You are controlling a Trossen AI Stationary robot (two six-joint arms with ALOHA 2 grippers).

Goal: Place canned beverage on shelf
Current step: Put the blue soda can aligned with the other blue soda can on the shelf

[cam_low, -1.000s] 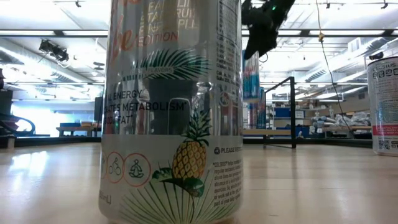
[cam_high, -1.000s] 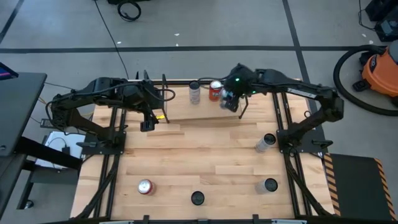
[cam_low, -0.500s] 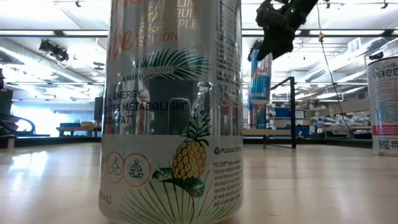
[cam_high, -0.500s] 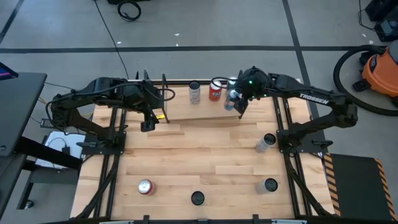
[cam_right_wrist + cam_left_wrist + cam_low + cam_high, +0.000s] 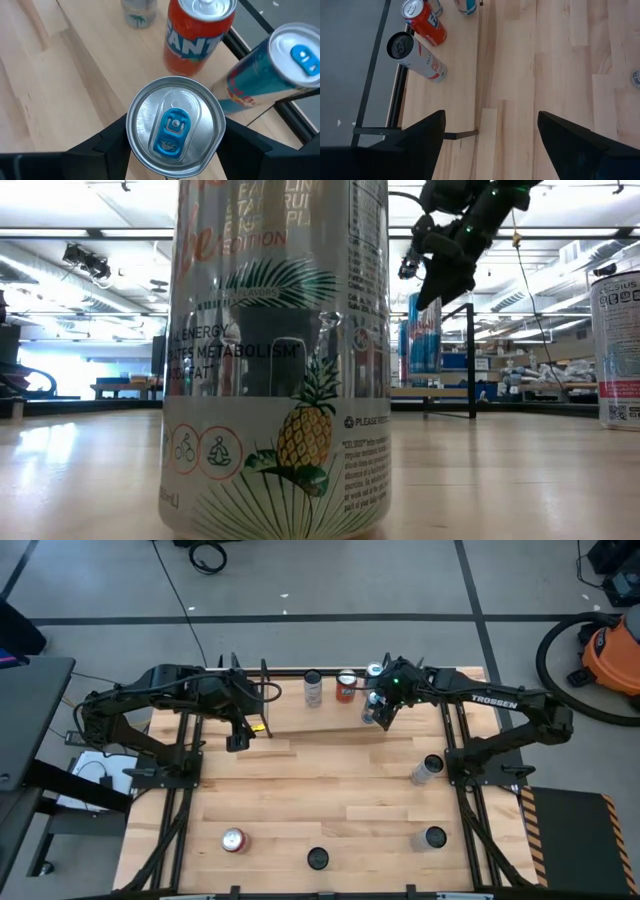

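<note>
At the worktop's far edge, the right gripper (image 5: 376,708), clamped on a blue can (image 5: 174,125), has carried it rightward beside the shelved cans (image 5: 345,686); release comes next. Left gripper (image 5: 237,739) waits, half open.

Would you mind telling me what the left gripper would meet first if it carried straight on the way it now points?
The left gripper points down at bare wooden tabletop, so it would probably meet the wood first; the two cans lie off to one side.
</note>
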